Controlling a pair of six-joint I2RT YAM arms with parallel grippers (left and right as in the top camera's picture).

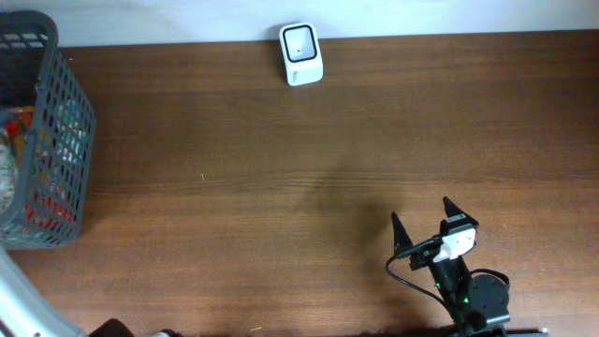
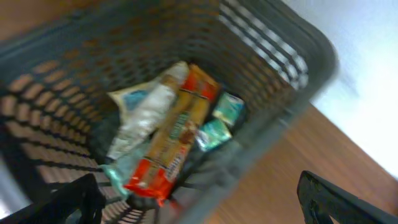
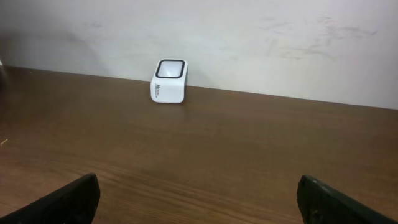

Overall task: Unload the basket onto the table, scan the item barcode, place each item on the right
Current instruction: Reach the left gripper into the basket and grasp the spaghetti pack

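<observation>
Far left, we have one grey basket [image 1: 65, 112] on the counter [image 1: 234, 168]. Overhead we get only blurred colours through its mesh. The left wrist view looks straight in: one long orange-red packet [image 2: 174, 140], one white-blue pouch [image 2: 143, 115] and two small teal packets [image 2: 229, 107], all lying together on the basket bottom. The left tool [image 2: 199, 183] hangs over them, fingers wide apart and empty; overhead doesn't show it. At centre, one white scanner [image 1: 301, 54] sits at the counter's back edge by the wall [image 3: 249, 37]. The right wrist view shows its black-rimmed window on top. At right, the right tool [image 1: 421, 211] has its fingers apart and empty, well apart from the scanner.
</observation>
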